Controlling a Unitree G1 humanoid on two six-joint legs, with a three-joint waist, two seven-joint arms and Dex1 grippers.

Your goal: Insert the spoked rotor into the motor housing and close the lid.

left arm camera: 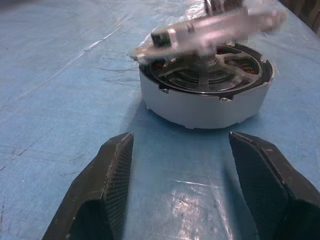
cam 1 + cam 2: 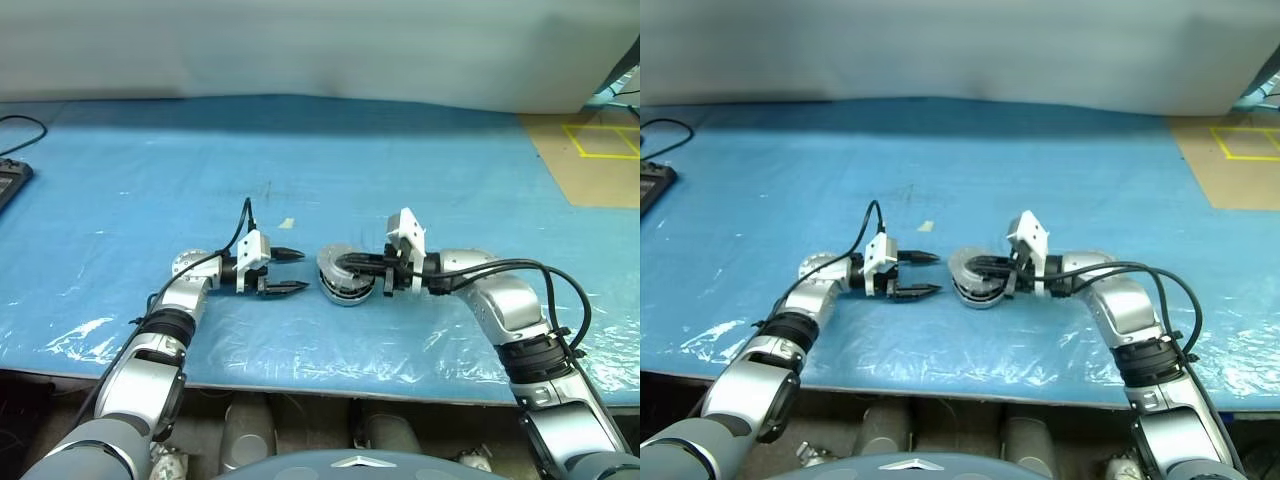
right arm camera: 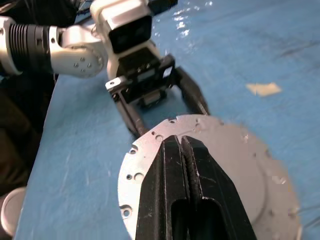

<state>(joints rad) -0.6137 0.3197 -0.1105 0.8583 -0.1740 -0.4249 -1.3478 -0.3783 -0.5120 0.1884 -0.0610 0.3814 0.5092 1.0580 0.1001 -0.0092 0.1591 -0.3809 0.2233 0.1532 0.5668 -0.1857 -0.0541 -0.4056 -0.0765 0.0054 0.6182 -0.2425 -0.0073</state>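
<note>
I see the housing [image 2: 343,287] sitting on the blue surface [image 2: 400,170] near the middle, spoked rotor [image 1: 210,75] already seated inside. My right hand [image 2: 340,262] has its fingers pinched together on a round silver lid [image 3: 200,150], held tilted over the housing. My left hand [image 2: 290,272], just left of it, stands apart and empty.

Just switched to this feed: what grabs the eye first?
The round silver motor housing on the blue plastic-covered table, spoked rotor inside. The right gripper, fingers shut, holds a flat round silver lid tilted over it. The left gripper waits open beside it.
</note>
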